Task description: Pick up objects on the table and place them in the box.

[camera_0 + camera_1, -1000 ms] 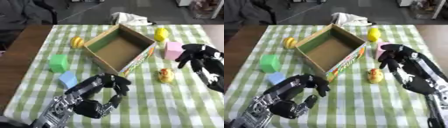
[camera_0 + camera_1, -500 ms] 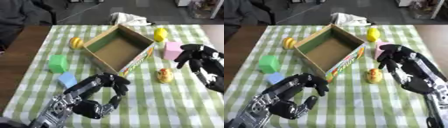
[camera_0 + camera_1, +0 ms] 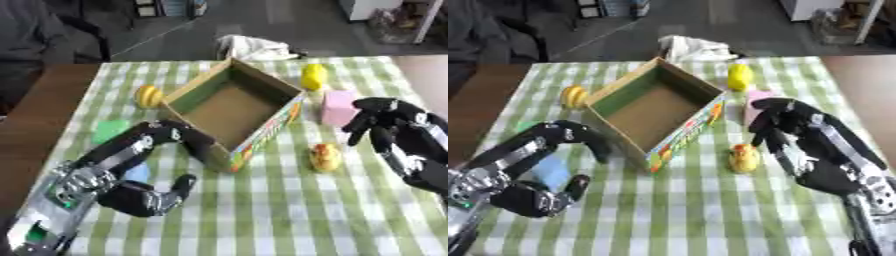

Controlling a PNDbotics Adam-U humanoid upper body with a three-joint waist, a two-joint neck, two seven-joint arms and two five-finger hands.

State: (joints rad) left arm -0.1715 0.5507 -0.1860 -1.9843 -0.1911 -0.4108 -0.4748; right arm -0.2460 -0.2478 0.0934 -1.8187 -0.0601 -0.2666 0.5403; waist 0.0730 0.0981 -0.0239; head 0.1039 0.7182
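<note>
Two hands: we see both over the worktop (image 3: 289, 220), and neither one holds a toy.
Left fingers (image 3: 197, 142): curled, with nothing in them. They sit right by the near corner of the box (image 3: 232, 112). The left hand (image 3: 140, 197) hides part of the blue block (image 3: 549, 170).
Right fingers (image 3: 363, 120): bent down, with nothing in them. The right hand (image 3: 798, 135) hangs just beside the pink block (image 3: 339, 107) and near the little duck (image 3: 325, 157).
Toys: the box is empty. All the toys we see lie outside it: the yellow toy at the back (image 3: 313, 76), the round yellow toy (image 3: 149, 96) on the left, and the green block (image 3: 109, 130).
Worry one: we think the left fingers could bump the box corner and push the box away.
Worry two: the right hand might knock the duck over, because the duck is so close to it.
Worry three: the pink block could slide toward the worktop edge if our fingers only poke it.
</note>
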